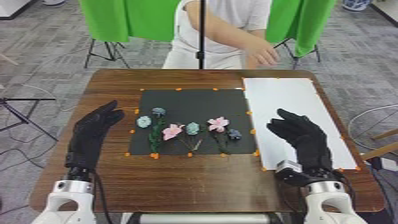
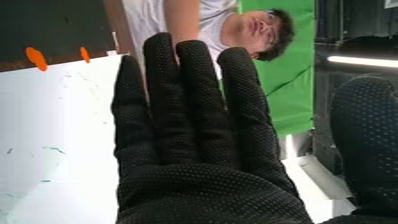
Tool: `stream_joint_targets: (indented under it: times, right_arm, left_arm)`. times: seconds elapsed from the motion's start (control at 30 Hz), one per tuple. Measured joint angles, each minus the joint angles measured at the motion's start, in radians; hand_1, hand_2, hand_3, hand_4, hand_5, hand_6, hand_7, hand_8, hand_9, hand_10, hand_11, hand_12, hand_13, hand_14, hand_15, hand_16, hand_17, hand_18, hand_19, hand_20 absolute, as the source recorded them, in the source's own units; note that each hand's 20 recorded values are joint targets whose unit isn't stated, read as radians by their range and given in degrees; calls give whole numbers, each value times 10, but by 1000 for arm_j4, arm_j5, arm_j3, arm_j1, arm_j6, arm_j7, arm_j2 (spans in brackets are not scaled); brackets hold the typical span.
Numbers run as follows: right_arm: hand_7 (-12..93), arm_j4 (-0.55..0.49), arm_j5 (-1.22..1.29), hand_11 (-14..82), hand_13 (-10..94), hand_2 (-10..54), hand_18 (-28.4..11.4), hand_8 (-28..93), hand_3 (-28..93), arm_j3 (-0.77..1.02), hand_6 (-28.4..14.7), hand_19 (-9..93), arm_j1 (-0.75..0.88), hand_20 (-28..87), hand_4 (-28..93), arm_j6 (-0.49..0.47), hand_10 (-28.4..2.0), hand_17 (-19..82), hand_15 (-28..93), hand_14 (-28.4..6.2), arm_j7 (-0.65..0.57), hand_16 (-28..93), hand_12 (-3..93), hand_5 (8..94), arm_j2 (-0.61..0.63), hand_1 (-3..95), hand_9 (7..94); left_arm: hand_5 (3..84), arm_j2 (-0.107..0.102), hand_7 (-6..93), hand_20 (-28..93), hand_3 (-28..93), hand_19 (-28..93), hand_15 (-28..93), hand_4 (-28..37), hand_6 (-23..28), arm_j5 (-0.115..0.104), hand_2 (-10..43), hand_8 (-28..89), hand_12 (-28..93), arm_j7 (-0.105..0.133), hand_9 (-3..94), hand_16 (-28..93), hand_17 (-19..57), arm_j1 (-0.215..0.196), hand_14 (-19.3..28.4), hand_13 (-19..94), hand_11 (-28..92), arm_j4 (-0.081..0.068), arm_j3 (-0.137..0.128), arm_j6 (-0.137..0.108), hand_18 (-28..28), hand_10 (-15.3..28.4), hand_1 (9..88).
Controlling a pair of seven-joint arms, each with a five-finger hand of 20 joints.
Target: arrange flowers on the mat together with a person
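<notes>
On the black mat [image 1: 182, 101] in the head view lie several flowers in a row: a pale blue-green one [image 1: 144, 121] at the left, a dark blue one [image 1: 159, 111] on a leafy stem, a pink one [image 1: 171, 131], another blue-green one [image 1: 193, 128], a second pink one [image 1: 218, 124] and a small dark blue one [image 1: 234, 134]. My left hand [image 1: 90, 130] is open over the table, left of the mat. Over the white sheet, right of the mat, my right hand [image 1: 305, 135] is open and empty; in the right wrist view the right hand [image 2: 191, 180] has straight fingers.
A white sheet [image 1: 289, 100] lies on the brown table [image 1: 115, 85] beside the mat, with orange tape bits along the edges. Across the table a person sits with a hand near the far right edge. A thin dark pole [image 1: 202, 30] rises beyond the far edge.
</notes>
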State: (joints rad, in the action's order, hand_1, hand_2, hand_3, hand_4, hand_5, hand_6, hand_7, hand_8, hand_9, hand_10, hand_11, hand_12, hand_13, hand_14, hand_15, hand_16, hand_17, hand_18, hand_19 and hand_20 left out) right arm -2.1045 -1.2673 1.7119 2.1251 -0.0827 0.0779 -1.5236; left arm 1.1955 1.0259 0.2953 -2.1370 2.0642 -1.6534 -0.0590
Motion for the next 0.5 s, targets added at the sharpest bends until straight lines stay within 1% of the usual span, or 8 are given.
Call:
stream_joint_targets:
  times: [0.13, 0.27, 0.3, 0.33, 0.43, 0.5]
  right_arm:
    - [124, 3, -2, 85, 545, 46, -140, -89, 737, 8, -22, 85, 2, 377, -163, -34, -160, 308, 164, -159, 24, 165, 128, 588, -1, 149, 638]
    - [124, 3, -1, 85, 546, 47, -139, -89, 738, 9, -23, 86, 2, 375, -163, -31, -160, 308, 164, -158, 27, 166, 130, 589, -3, 149, 642]
    - [125, 3, 0, 85, 547, 47, -139, -89, 738, 9, -23, 86, 2, 375, -163, -30, -161, 308, 164, -158, 27, 167, 131, 589, -2, 149, 642]
    - [125, 3, 1, 85, 548, 48, -139, -89, 737, 10, -23, 87, 2, 375, -164, -31, -161, 307, 165, -158, 27, 167, 131, 589, -2, 150, 643]
    - [126, 2, -2, 87, 552, 53, -138, -88, 737, 17, -23, 89, 3, 376, -165, -34, -161, 307, 167, -159, 23, 170, 133, 591, -2, 149, 647]
    - [127, 1, -8, 90, 554, 55, -138, -89, 736, 18, -24, 92, 4, 377, -164, -30, -161, 308, 168, -158, 20, 173, 136, 592, -3, 148, 649]
  left_arm:
    - [488, 0, 134, 187, 650, 32, 112, -191, 24, 0, -10, -61, 141, -2, 475, 26, 69, 0, 157, 382, 160, 0, -1, 0, 116, 128, 253]
    - [488, 0, 133, 188, 650, 33, 115, -191, 24, -1, -10, -61, 139, 1, 480, 21, 71, 5, 157, 393, 159, -1, 5, 0, 113, 127, 252]
    - [488, -1, 133, 190, 649, 36, 124, -192, 24, -2, -10, -60, 139, 3, 485, 22, 69, 7, 163, 410, 161, -2, 6, -1, 117, 125, 253]
    - [488, -2, 133, 191, 649, 39, 146, -192, 23, -3, -9, -60, 139, 5, 490, 27, 69, 8, 174, 443, 162, -2, 8, -1, 121, 125, 253]
    - [495, -4, 135, 192, 642, 50, 265, -188, 21, -6, -7, -62, 136, 7, 517, 15, 72, 10, 195, 546, 163, -4, 9, -2, 128, 126, 256]
    - [498, -8, 134, 193, 641, 53, 290, -188, 22, -8, -7, -61, 135, 7, 523, 1, 73, 12, 196, 553, 164, -5, 10, -1, 128, 127, 257]
